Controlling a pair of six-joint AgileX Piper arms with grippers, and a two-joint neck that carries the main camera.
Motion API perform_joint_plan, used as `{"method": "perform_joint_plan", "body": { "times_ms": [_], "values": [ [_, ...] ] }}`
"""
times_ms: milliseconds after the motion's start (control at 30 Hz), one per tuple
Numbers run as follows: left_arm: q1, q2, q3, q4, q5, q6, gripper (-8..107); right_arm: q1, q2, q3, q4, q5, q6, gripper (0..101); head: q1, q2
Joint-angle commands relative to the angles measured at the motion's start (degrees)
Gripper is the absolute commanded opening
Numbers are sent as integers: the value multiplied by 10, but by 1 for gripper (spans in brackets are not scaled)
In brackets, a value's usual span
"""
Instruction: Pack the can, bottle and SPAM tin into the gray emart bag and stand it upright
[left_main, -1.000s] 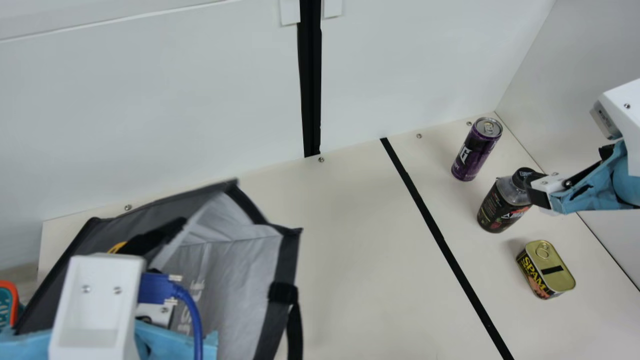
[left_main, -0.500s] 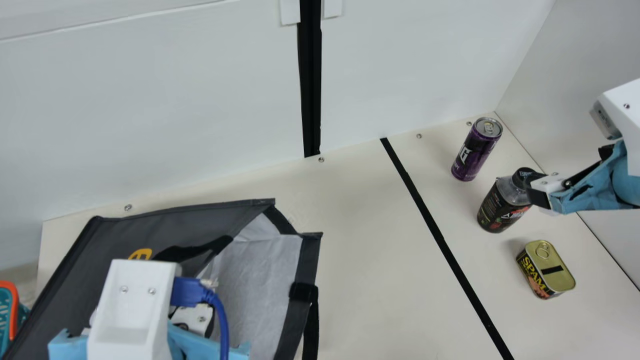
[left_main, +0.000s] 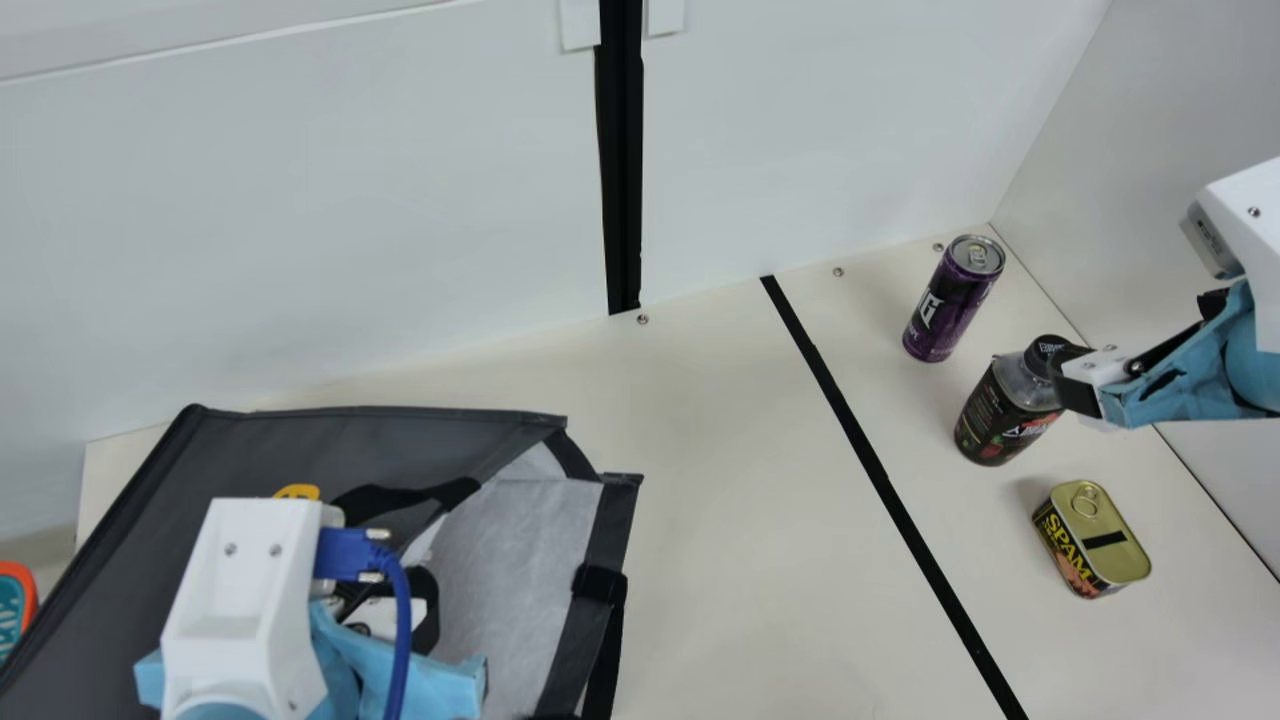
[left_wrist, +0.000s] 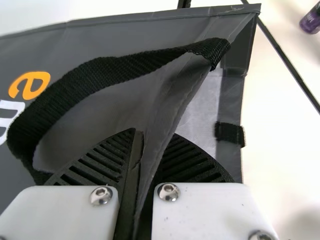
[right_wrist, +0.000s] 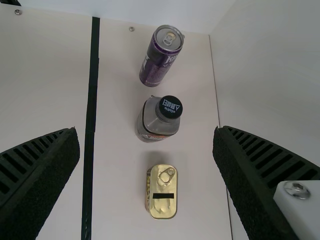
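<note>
The gray bag (left_main: 330, 445) lies on its side at the left in the main view, its mouth facing right. My left gripper (left_main: 245, 600) is over it; in the left wrist view my left gripper (left_wrist: 150, 137) is shut on the bag's upper rim (left_wrist: 172, 107), near the black handle (left_wrist: 100, 75). A purple can (left_main: 950, 300), a dark bottle (left_main: 1005, 410) and the SPAM tin (left_main: 1100, 540) stand apart at the right. My right gripper (left_main: 1072, 375) is above the bottle. Seen from the right wrist, my right gripper (right_wrist: 146, 131) is open and empty, the bottle (right_wrist: 157, 122) below.
A black tape line (left_main: 870, 460) crosses the table between bag and items. White walls rise behind and at the right (left_main: 1130, 150). An orange-edged teal object (left_main: 15, 600) shows at the far left. Bare table (left_main: 730, 480) lies between the bag and the tape.
The left gripper has shifted right, then slightly back left. The bag's upper panel has spread toward the right and its far corner has come lower. The right arm and the three items are unmoved.
</note>
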Motion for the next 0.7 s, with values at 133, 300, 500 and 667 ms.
{"method": "perform_joint_plan", "body": {
  "times_ms": [133, 300, 500, 667],
  "values": [
    [44, -2, 17, -73, -32, 37, -8, 0, 0, 0, 0, 0, 0, 95, -13, 0],
    [74, -1, 28, -120, -47, 66, -8, 0, 0, 0, 0, 0, 0, 95, -13, 0],
    [105, 1, 37, -197, -59, 111, -8, 0, 0, 0, 0, 0, 0, 95, -13, 0],
    [128, 2, 44, -264, -62, 164, -8, 0, 0, 0, 0, 0, 0, 95, -13, 0]
  ]
}}
